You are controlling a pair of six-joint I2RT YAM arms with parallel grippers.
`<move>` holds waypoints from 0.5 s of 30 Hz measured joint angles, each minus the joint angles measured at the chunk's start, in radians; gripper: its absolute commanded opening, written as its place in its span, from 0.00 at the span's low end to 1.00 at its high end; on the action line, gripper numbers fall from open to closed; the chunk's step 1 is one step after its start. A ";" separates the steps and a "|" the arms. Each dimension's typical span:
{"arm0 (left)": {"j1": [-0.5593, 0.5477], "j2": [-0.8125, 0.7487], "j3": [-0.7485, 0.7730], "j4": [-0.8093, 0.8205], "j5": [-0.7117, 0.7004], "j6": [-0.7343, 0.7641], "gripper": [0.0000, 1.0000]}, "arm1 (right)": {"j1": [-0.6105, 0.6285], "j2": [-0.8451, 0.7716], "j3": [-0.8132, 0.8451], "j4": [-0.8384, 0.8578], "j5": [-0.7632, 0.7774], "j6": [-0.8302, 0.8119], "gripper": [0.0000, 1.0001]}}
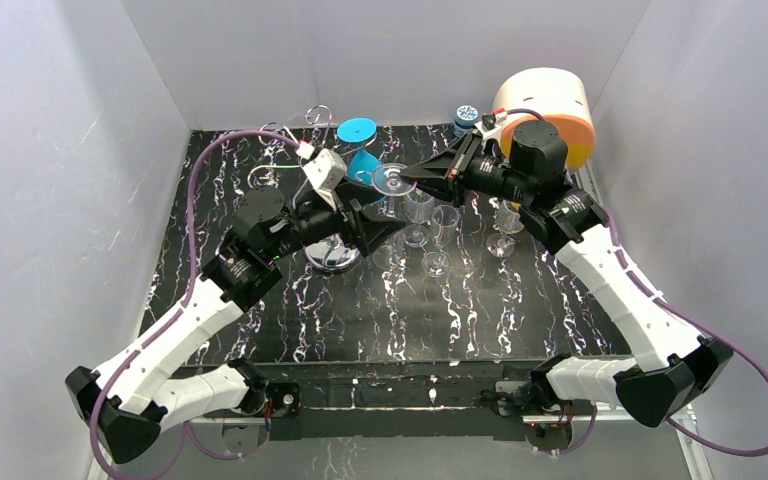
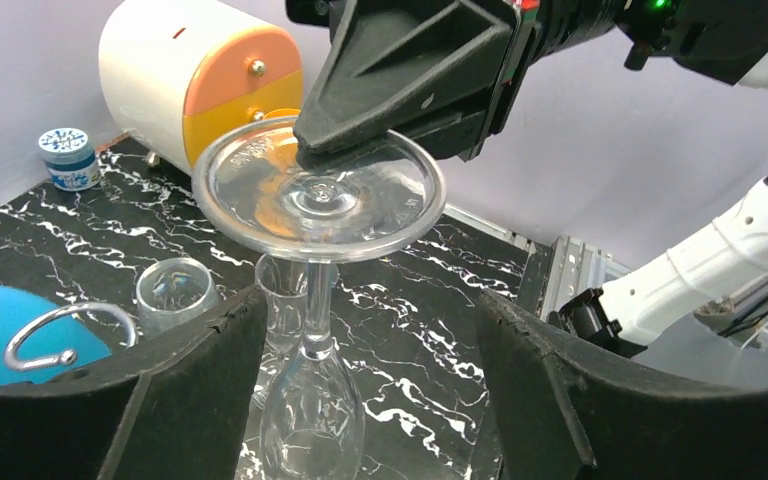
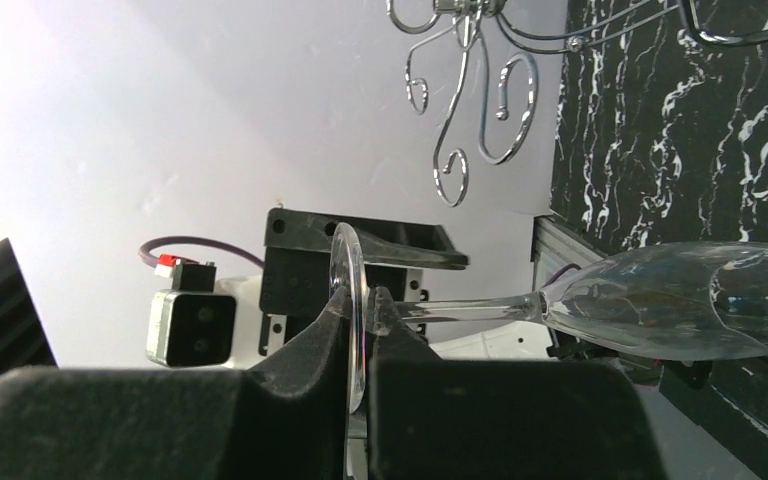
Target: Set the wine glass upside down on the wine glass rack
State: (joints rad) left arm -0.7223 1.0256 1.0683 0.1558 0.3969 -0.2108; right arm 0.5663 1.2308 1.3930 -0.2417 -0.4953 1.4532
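The right claw (image 1: 407, 178) is clamped on the thin disc foot of the glass (image 2: 318, 190). The stem hangs upright, foot up and bowl down, above the surface (image 1: 460, 310). The left claw (image 2: 370, 315) stands apart, flanking the stem without touching. Seen from above, the rack (image 1: 332, 258) lies just beside the glass at 9 o'clock, nearer the left arm. The glass is clear and probably slippery. The rack has silver wire scrolls and a chrome base. The surface is black, white-veined marble.

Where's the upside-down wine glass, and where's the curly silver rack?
wine glass (image 2: 317, 300), left wrist view, on its stem.
wine glass rack (image 1: 333, 258), top view, on its shiny round base.
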 measured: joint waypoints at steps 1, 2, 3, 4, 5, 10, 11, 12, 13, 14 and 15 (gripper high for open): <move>0.000 -0.009 0.000 -0.006 -0.010 -0.004 0.74 | -0.001 0.002 0.000 -0.005 0.004 -0.003 0.01; 0.000 -0.017 0.000 -0.013 -0.021 -0.010 0.74 | -0.002 0.003 0.000 -0.011 0.008 -0.007 0.01; 0.000 -0.030 0.000 -0.031 -0.040 -0.015 0.74 | -0.002 0.003 0.000 -0.022 0.016 -0.013 0.01; 0.000 -0.040 0.001 -0.047 -0.054 -0.018 0.74 | -0.002 0.003 0.000 -0.029 0.022 -0.017 0.01; 0.000 -0.050 0.006 -0.081 -0.077 -0.018 0.74 | -0.003 0.003 0.005 -0.043 0.030 -0.024 0.01; 0.000 -0.087 0.064 -0.245 -0.177 0.006 0.77 | -0.003 0.006 0.051 -0.104 0.097 -0.076 0.01; 0.000 -0.097 0.073 -0.267 -0.191 0.012 0.77 | -0.003 0.006 0.060 -0.111 0.109 -0.088 0.01; 0.000 -0.111 0.085 -0.294 -0.208 0.018 0.78 | -0.003 0.006 0.071 -0.117 0.128 -0.099 0.01; 0.000 -0.125 0.095 -0.316 -0.224 0.023 0.79 | -0.003 0.006 0.077 -0.121 0.138 -0.108 0.01; 0.000 -0.141 0.107 -0.338 -0.240 0.028 0.80 | -0.003 0.006 0.083 -0.126 0.154 -0.119 0.01; 0.000 -0.155 0.121 -0.356 -0.257 0.032 0.80 | -0.003 0.006 0.087 -0.129 0.165 -0.127 0.01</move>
State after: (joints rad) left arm -0.7223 0.8707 1.1889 -0.2005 0.1402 -0.1787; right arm 0.5629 1.2369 1.4796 -0.3702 -0.3305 1.3262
